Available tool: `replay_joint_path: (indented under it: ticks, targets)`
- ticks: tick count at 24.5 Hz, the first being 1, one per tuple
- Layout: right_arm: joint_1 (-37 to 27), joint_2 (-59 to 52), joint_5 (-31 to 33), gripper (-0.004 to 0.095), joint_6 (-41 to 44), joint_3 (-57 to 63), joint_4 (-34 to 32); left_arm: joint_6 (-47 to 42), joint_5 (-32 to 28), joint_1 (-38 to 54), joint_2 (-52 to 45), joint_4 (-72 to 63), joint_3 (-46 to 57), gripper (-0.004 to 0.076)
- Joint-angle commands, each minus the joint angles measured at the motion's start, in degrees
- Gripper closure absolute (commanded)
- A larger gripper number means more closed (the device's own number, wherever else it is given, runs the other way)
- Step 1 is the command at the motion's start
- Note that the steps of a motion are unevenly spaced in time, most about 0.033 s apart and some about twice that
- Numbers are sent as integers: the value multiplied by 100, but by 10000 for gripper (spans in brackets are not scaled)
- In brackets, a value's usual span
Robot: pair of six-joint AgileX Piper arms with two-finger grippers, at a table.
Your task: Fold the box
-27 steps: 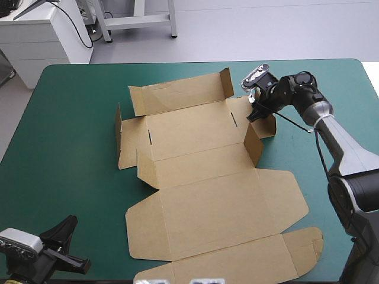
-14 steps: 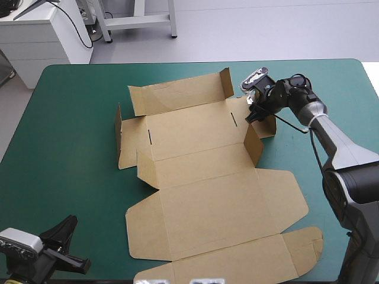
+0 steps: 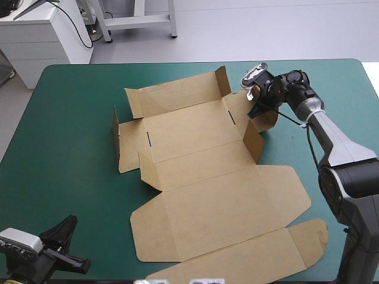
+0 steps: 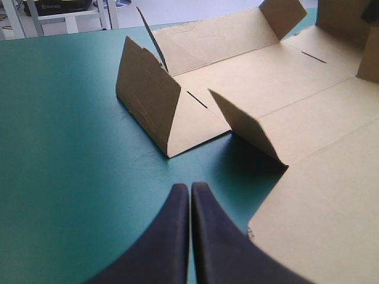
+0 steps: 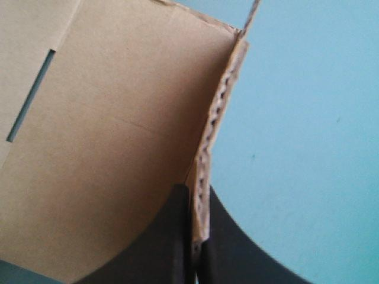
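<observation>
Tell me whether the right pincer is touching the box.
Touching. The right wrist view shows the right pincer shut on the box: the board's raw edge runs down between its two black fingers with no gap.

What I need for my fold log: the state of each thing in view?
box: unfolded, mostly flat on the table, several far flaps raised, lid panel flat.
right tool: shut on the box, pinching a raised flap's edge at its far right.
left tool: shut, holding nothing, box ahead of it.
</observation>
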Motion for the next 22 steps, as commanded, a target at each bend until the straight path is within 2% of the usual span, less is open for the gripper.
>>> replay_joint_path:
  ticks: [1,4,8,12,22]
  targets:
    - [94,-346,9,929,-664,-495,18,-54,-438,-25,-11,-41,-182,731]
    - [470,-370,327,925,-931,-634,-327,-54,-438,-25,-11,-41,-182,731]
    - [966,-569,369,921,-1093,-634,-895,-54,-438,-25,-11,-41,-182,731]
    - [1561,-1050,230,908,-1420,-623,-904,-54,-438,-25,-11,-41,-182,731]
    - [2383,-1249,-330,907,-1817,-623,-1095,-54,-438,-25,-11,-41,-182,731]
